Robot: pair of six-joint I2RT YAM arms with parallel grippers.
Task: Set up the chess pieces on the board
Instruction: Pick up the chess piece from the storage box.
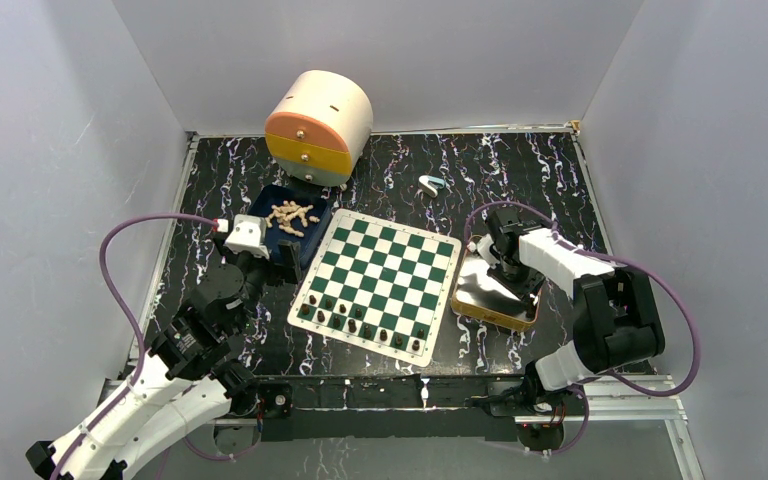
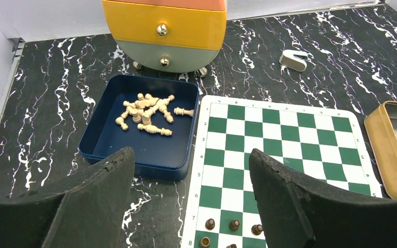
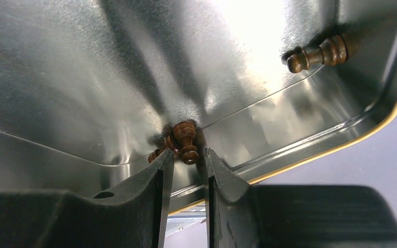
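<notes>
Right claw point(image 3: 186, 155) narrow, tips down in tin point(image 3: 82, 77) at lying dark piece point(image 3: 185, 138), likely for pickup; grip unclear. Left claw point(image 2: 191, 151) wide, empty, near blue tray point(image 2: 134, 155) of pale pieces point(image 2: 147, 113), probably staged. Board point(image 2: 289, 139) near rows hold dark pieces point(image 1: 360, 322).

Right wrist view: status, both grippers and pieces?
Left gripper open, hovering near blue tray. Right gripper nearly closed inside tin, tips at a dark piece, grip unclear. Second piece loose in tin. Nothing blocking.

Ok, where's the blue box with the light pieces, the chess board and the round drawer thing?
blue box point(image 2: 134, 149), left wrist view, bare floor.
chess board point(image 1: 385, 270), top view, empty middle square.
round drawer thing point(image 1: 328, 103), top view, cream top.
</notes>
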